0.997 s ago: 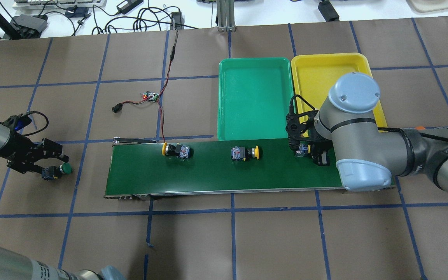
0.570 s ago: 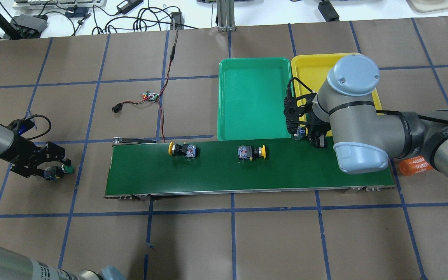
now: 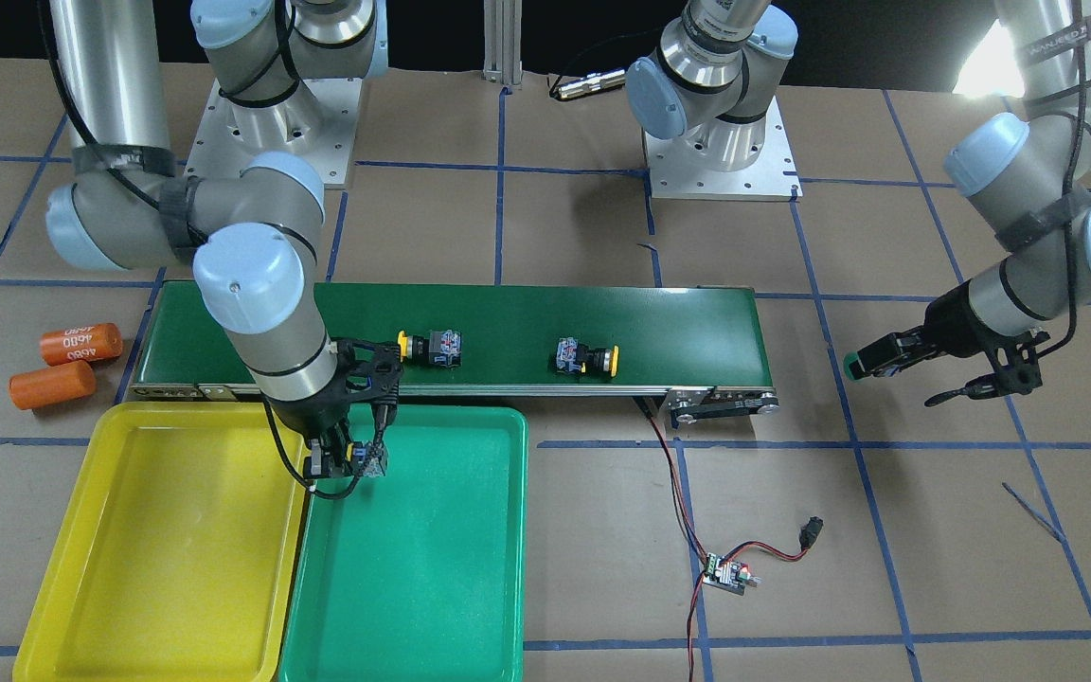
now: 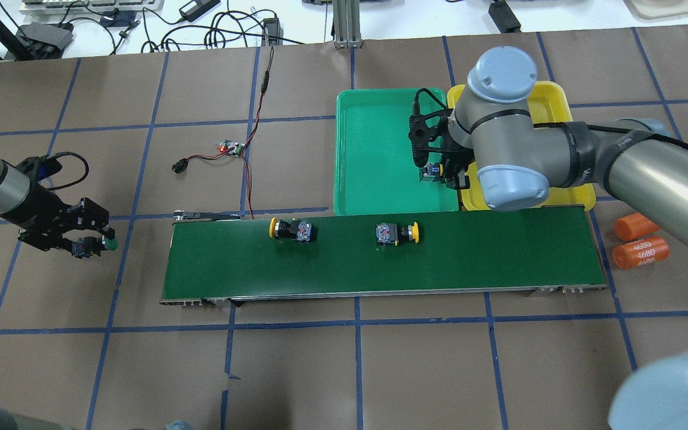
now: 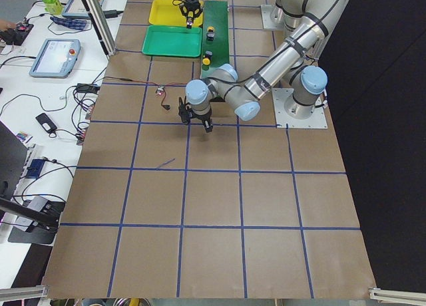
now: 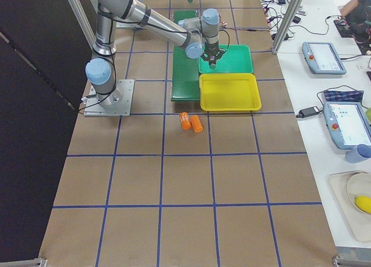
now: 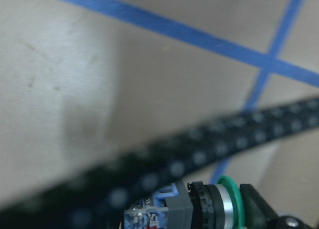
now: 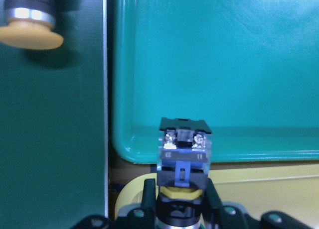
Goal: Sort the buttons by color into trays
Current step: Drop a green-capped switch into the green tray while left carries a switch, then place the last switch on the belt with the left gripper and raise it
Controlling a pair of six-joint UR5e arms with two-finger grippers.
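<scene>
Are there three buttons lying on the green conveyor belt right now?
No, the overhead view shows only two on the conveyor belt: one yellow-capped button and a second yellow-capped button.

Right end effector (image 4: 439, 173), clamped on a held green button (image 8: 183, 154), hangs over the seam between green tray (image 4: 374, 149) and yellow tray (image 4: 550, 98). Its arm covers much of the yellow tray from above. Green tray floor lies open on the side away from the seam.

Conveyor belt (image 4: 499, 263): left loose button (image 4: 292, 229) and middle loose button (image 4: 396, 233) sit along the far edge, well apart, with passage between them and along the near strip.

Orange cylinders (image 4: 639, 252) lie just off the belt's right end.

Circuit board (image 4: 232, 147) lies on the table, its red lead running to the belt's left end.

Left end effector (image 4: 90, 239), gripping a green button (image 4: 109, 243), has open table between it and the belt.
</scene>
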